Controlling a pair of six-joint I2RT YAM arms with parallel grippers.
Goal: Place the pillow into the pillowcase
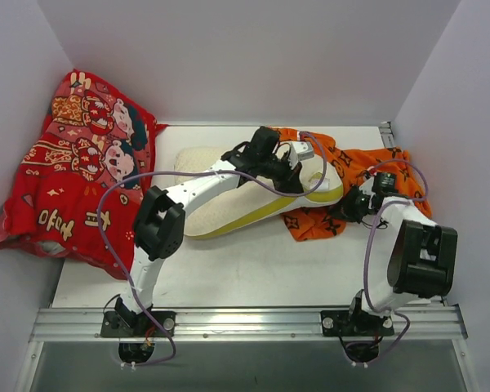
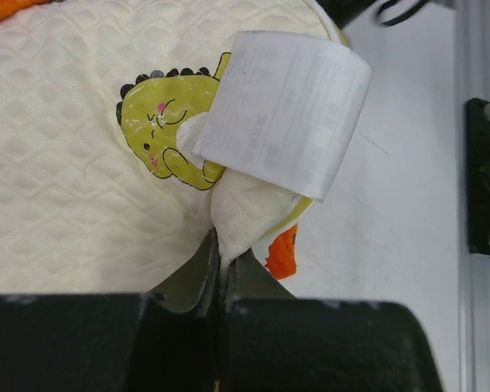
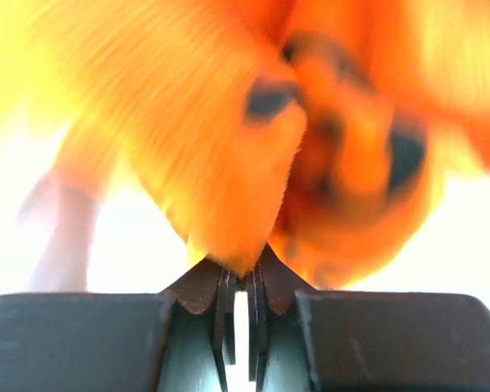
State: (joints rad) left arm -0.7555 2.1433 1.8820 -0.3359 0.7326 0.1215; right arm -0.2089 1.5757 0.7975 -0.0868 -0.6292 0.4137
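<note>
Your left gripper (image 2: 220,265) has its jaws pressed together on a pinch of cream fabric at the corner of the pillow (image 2: 65,163). Straight ahead of those jaws the corner rises into a white care label (image 2: 286,114), curled over on itself. Just left of the label, ahead of the fingertips, sits the yellow-green dinosaur mark (image 2: 167,122). The quilted body of the pillow spreads away ahead and to the left of the jaws. A small bit of orange cloth peeks out just to the right of the fingertips, under the pinched corner.

Your right gripper (image 3: 243,273) is nipped down to a thin slit on a hanging fold of the pillowcase (image 3: 229,163). The orange cloth with its dark motifs bunches directly ahead of the jaws and fills that blurred view.

From above, the pillow's right end is held up off the table (image 1: 253,269) and the pillow reaches back from the left gripper (image 1: 290,175) toward its arm. The pillowcase (image 1: 367,163) is crumpled between and beyond the two sets of jaws, touching the pillow's far end. The right gripper (image 1: 351,204) sits at its near edge. The red cloth (image 1: 73,163) lies well away, far to the left of both.
</note>
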